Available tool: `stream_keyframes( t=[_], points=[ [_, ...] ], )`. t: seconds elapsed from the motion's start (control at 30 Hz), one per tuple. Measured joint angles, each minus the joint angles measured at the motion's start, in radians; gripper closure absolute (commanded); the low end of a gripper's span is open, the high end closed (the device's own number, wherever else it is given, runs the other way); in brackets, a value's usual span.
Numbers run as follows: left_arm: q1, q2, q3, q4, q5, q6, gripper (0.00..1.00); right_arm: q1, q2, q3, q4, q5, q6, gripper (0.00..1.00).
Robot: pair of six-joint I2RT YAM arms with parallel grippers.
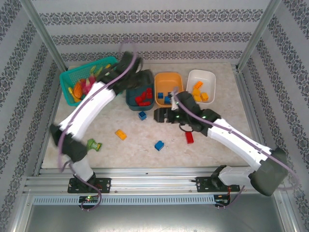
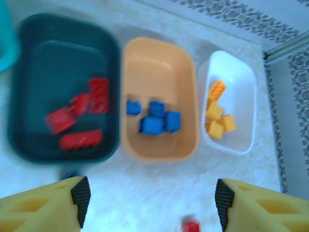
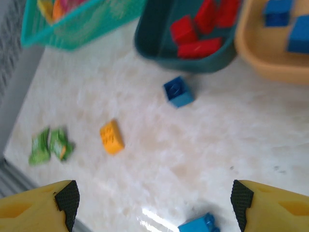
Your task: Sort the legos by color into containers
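i saw the left tool [image 2: 152,199] with its fingers apart and nothing between them, hanging above the near side of the three tubs. the dark teal tub [image 2: 58,63] sat on the left with a cluster of red bricks [image 2: 81,139] inside. the orange tub [image 2: 154,72] touched it on the right and held several blue bricks [image 2: 150,125]. the white tub [image 2: 239,96] stood just beside that, farthest right, with the orange-yellow bricks [image 2: 214,111] in it.

the right tool [image 3: 153,200] was also spread wide and empty, over bare worktop [image 3: 231,140] near the tubs. four legos lay loose on that surface. a loose blue brick [image 3: 178,92] lay just near the teal tub's front wall. a loose orange-yellow brick [image 3: 111,137] lay nearer and to the left. a second blue brick [image 3: 198,224] showed at the near edge of the right wrist view, between the fingers. a loose red brick [image 1: 189,137] lay beside the right arm.

a small green item [image 3: 48,144] sat left of the orange-yellow brick, and the teal mesh basket [image 3: 82,21] stood at the far left.
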Motion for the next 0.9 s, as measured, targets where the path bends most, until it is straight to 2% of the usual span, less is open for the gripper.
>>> stream_keyframes(
  t=[0.1, 0.2, 0.33, 0.5, 0.6, 0.83, 0.9],
  points=[
    [0.012, -0.278, -0.315, -0.011, -0.053, -0.046, 0.24, 0.116, 0.116, 0.050, -0.016, 0.014, -0.048, 0.19],
    [0.019, -0.492, -0.568, -0.058, -0.084, -0.090, 0.24, 0.213, 0.268, 0.153, -0.049, 0.029, -0.089, 0.22],
    [0.021, -0.745, -0.776, -0.163, -0.107, -0.150, 0.24, 0.293, 0.466, 0.325, -0.089, 0.040, -0.118, 0.25],
    [0.021, -1.050, -0.893, -0.276, -0.114, -0.187, 0.22, 0.338, 0.710, 0.558, -0.180, 0.070, -0.133, 0.25],
    [0.021, -1.173, -0.932, -0.331, -0.114, -0.197, 0.23, 0.349, 0.831, 0.683, -0.240, 0.109, -0.136, 0.25],
    [0.021, -1.242, -0.945, -0.400, -0.106, -0.213, 0.24, 0.350, 1.032, 0.897, -0.363, 0.194, -0.160, 0.25],
    [0.021, -1.242, -0.945, -0.405, -0.102, -0.216, 0.24, 0.350, 1.068, 0.929, -0.380, 0.209, -0.171, 0.28]
  ],
)
